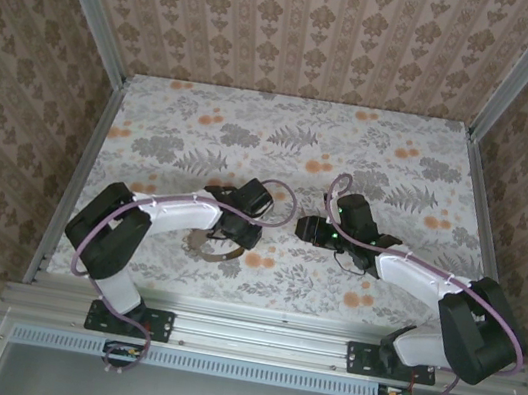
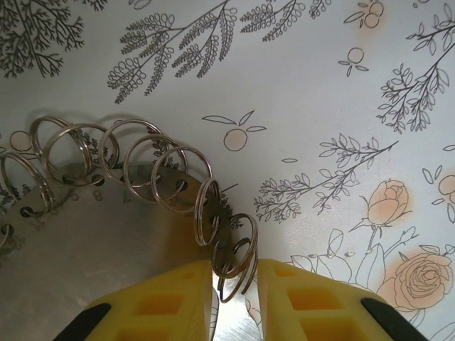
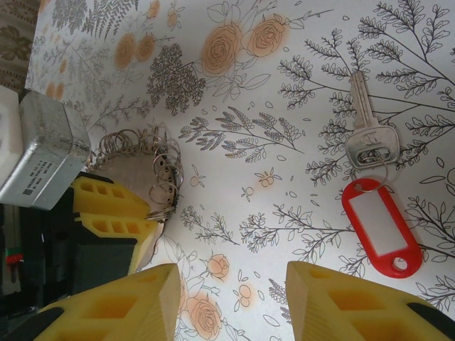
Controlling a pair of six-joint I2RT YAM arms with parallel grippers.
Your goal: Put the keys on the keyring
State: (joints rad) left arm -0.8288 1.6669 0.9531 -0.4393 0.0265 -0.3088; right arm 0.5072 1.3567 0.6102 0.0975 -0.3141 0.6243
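The keyring (image 2: pixel 106 234) is a round metal plate lying flat, with several small split rings along its rim. My left gripper (image 2: pixel 236 284) has its yellow fingers closed in on one split ring (image 2: pixel 238 266) at the plate's edge, a pad against each side. From above, the left gripper (image 1: pixel 239 226) sits over the keyring (image 1: pixel 207 246). The key (image 3: pixel 364 131) is silvery and lies flat on the table, joined to a red tag (image 3: pixel 380 227). My right gripper (image 3: pixel 231 298) is open over bare table left of the key, with nothing between its pads. The left arm's fingers (image 3: pixel 114 209) appear on its left.
The table top (image 1: pixel 285 130) is a floral-printed sheet, walled by patterned panels at the back and both sides. The two grippers face each other near the middle, with the right gripper (image 1: pixel 307 228) about a hand's width from the left one.
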